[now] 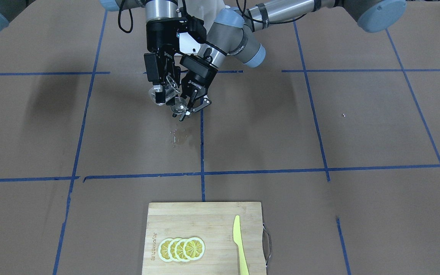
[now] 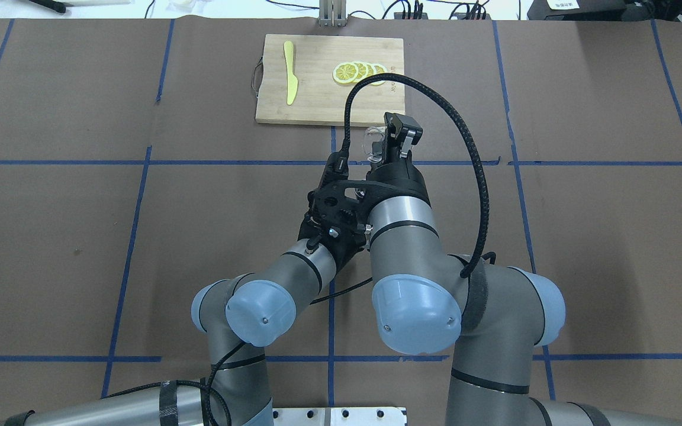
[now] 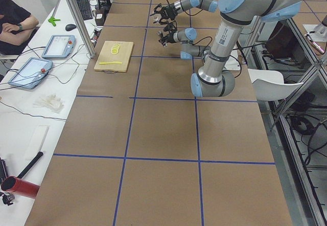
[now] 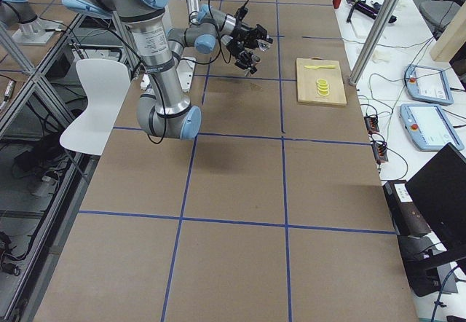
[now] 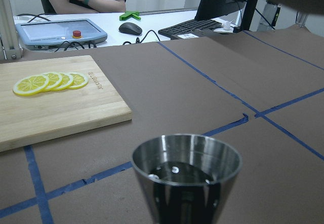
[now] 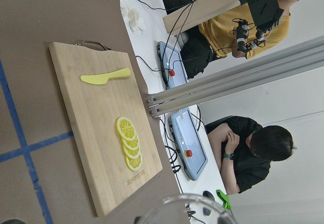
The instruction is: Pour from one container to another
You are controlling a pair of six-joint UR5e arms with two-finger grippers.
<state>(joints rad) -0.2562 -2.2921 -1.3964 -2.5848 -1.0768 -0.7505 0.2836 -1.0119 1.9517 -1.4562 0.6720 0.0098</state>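
Observation:
My left gripper (image 1: 193, 109) is shut on a small steel cup (image 1: 178, 105), held above the table near the middle. The left wrist view looks into the steel cup (image 5: 186, 172), which stands upright with a few drops inside. Right beside it, my right gripper (image 1: 164, 93) is shut on a clear glass (image 1: 162, 91), tipped on its side with its mouth toward the steel cup. From overhead the clear glass (image 2: 370, 144) shows in the right gripper (image 2: 392, 139). Only its rim (image 6: 186, 208) shows in the right wrist view.
A wet patch (image 1: 178, 138) marks the brown paper under the cups. A wooden cutting board (image 1: 204, 221) sits at the table's far edge, with lemon slices (image 1: 181, 249) and a yellow plastic knife (image 1: 240, 244) on it. Operators sit beyond that edge.

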